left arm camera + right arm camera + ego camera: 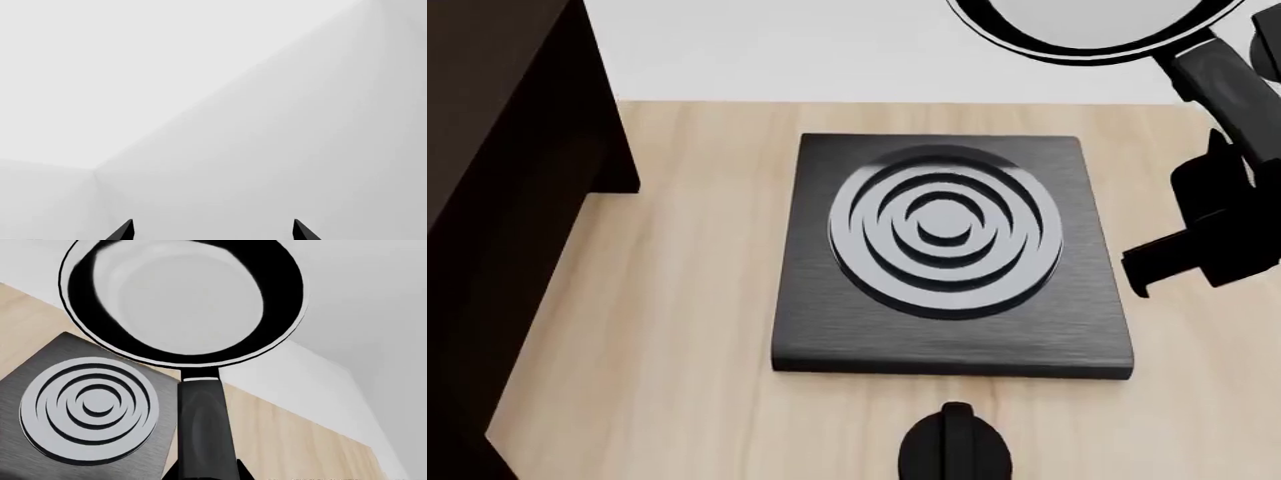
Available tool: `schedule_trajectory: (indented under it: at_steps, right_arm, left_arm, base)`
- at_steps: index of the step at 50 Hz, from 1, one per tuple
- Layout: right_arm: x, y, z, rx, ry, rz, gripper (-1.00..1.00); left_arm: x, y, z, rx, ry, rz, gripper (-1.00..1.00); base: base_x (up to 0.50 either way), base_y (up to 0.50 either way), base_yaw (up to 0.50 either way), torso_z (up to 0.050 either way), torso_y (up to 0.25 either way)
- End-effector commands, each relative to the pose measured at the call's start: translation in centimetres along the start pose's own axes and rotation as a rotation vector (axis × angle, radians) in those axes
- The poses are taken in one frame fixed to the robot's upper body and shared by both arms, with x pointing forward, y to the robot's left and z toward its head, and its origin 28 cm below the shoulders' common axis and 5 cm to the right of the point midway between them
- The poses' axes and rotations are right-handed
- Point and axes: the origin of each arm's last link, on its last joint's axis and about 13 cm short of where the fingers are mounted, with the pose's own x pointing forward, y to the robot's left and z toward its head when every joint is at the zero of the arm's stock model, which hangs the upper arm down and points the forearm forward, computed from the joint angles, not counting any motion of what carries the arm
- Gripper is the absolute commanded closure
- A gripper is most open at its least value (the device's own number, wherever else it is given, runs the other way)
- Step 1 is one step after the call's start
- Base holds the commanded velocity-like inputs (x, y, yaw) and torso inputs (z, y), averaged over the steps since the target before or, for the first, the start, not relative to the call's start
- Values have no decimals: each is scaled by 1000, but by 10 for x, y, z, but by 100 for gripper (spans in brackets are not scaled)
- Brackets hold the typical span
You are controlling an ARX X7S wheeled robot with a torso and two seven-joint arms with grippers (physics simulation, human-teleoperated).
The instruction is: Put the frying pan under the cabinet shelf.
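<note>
Head view: frying pan (1094,25) lifted, held by handle in right end effector (1228,90), above worktop (694,330) far edge, beyond burner plate (948,255). Cabinet shelf (501,200) at left edge; transfer remains. Left end effector (213,231) spread, empty.

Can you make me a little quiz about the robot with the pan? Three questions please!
1. True or false: the frying pan sits on the burner plate.
2. Which end effector holds the pan's handle: A) left, B) right?
3. In the head view, on which side of the burner plate is the dark cabinet shelf?

Key:
1. False; it is lifted off the plate.
2. B.
3. The left side.
</note>
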Motion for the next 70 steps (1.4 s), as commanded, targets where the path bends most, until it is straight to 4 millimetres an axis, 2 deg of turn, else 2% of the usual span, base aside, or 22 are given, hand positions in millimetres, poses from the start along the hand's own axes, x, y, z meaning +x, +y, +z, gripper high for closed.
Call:
schedule_trajectory:
  at_steps: [1, 19, 24, 32, 52, 70]
  right_arm:
    - [-10, -12, 13, -2, -63, -98, 100]
    - [-25, -10, 29, -40, -110, -81, 100]
    - [-35, -11, 42, -35, -185, -75, 100]
    - [-43, 0, 52, -81, -214, -12, 100]
    - [-48, 23, 56, -151, -213, 96, 100]
    - [-55, 29, 61, -189, -225, 122, 100]
  left_arm:
    - [-2, 5, 10, 8, -19, 5, -100]
    - [-8, 12, 19, 15, -34, 14, -100]
    - [-10, 13, 23, 1, -39, 17, -100]
    - [-11, 12, 23, 7, -38, 13, -100]
    - [-17, 17, 21, 36, -53, 33, -100]
    - [-21, 23, 32, 37, -74, 48, -100]
  base:
    - [0, 0, 0, 15, -154]
    - [0, 0, 0, 16, -179]
    - [0, 0, 0, 16, -136]
    - [0, 0, 0, 1, 0]
    - [0, 0, 0, 0, 1]
    - [0, 0, 0, 0, -173]
